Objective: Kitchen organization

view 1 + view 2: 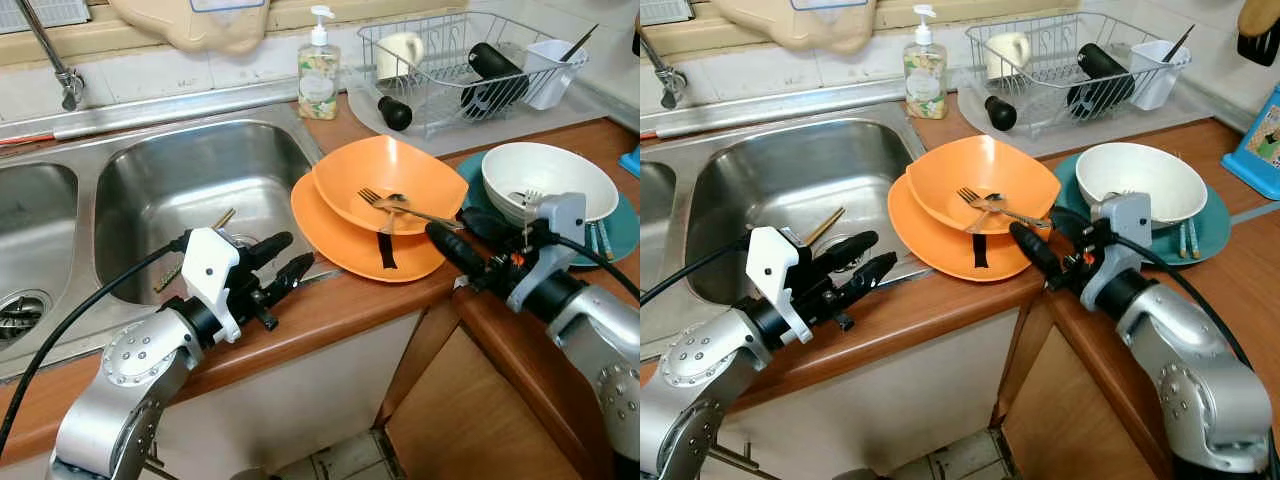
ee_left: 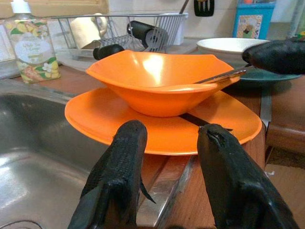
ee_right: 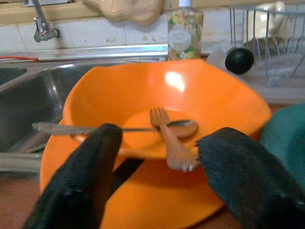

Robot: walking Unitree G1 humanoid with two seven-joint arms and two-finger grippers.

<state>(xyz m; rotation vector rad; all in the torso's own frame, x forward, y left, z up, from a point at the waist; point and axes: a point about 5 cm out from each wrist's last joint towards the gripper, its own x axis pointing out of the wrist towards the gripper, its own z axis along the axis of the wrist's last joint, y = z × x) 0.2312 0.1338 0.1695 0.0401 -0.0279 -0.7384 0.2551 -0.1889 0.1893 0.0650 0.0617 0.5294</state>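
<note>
Evidently the step in hand is clearing the cutlery out of the orange bowl [image 1: 390,180], which sits on an orange plate [image 1: 340,245] on the wooden worktop [image 1: 330,310], just beside the steel sink [image 1: 200,190]. A fork [image 3: 167,138] and a metal spoon [image 3: 114,129] lie crossed inside the bowl, the handles reaching over its rim toward the robot.

The right pincer [image 3: 157,167] hovers at the near rim of the bowl with its black fingers spread wide on either side of the fork handle, holding nothing. The left pincer [image 2: 169,171] waits at the near edge of the orange plate on the sink side, fingers likewise parted and empty.

Beyond the bowl, away from the sink, a white bowl [image 1: 545,175] rests on a teal plate [image 1: 615,230] with more cutlery in it. Behind the orange bowl stand a soap bottle [image 1: 318,75] and a wire dish rack [image 1: 450,60].

The next move probably calls for the right pincer to ease forward and down until the fork handle lies between its fingers, then close. The handle is thin and lies low against the bowl, and the spoon crosses it, so the grip should land on the free end near the rim, clear of the spoon, or both may lift together.
</note>
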